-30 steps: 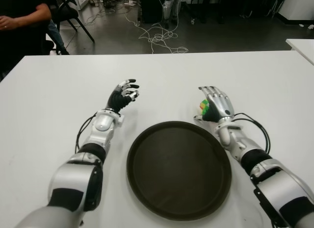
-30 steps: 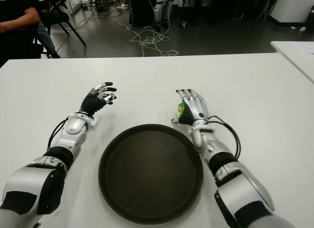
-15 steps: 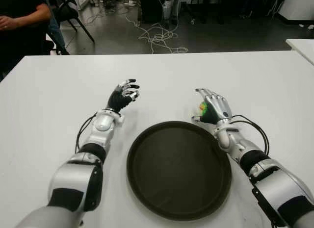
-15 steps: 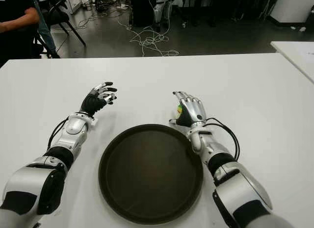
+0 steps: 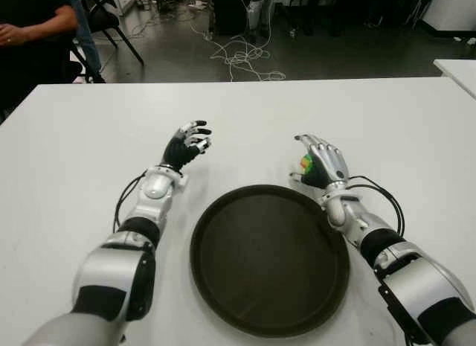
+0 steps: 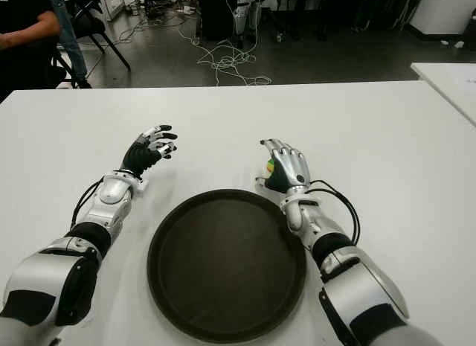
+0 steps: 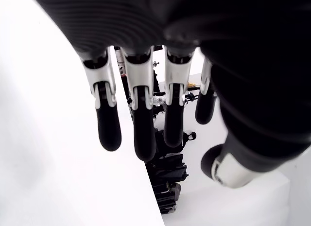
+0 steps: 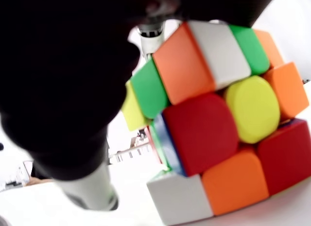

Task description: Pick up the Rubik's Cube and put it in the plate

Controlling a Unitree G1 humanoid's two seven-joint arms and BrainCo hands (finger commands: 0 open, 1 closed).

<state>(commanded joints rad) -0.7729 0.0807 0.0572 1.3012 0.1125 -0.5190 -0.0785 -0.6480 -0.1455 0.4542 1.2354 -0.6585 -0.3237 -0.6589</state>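
Note:
My right hand [image 5: 318, 158] is open around the Rubik's Cube [image 5: 306, 163], a small cube with green, yellow and orange faces that peeks out on the hand's left side. The right wrist view shows the cube [image 8: 218, 133] close up inside the fingers, its red, orange, yellow and green tiles filling the palm. The cube rests on the table just past the far right rim of the round dark plate [image 5: 269, 255]. My left hand [image 5: 190, 141] is raised over the white table [image 5: 89, 138], left of the plate, with fingers relaxed and nothing in it.
A person [image 5: 33, 22] sits at the far left corner beyond the table. Cables and chair legs lie on the floor behind the table. A second white table's corner [image 5: 457, 67] shows at the right edge.
My right hand, not yet holding the cube, has shifted slightly left and nearer to me. The left arm has stayed in place.

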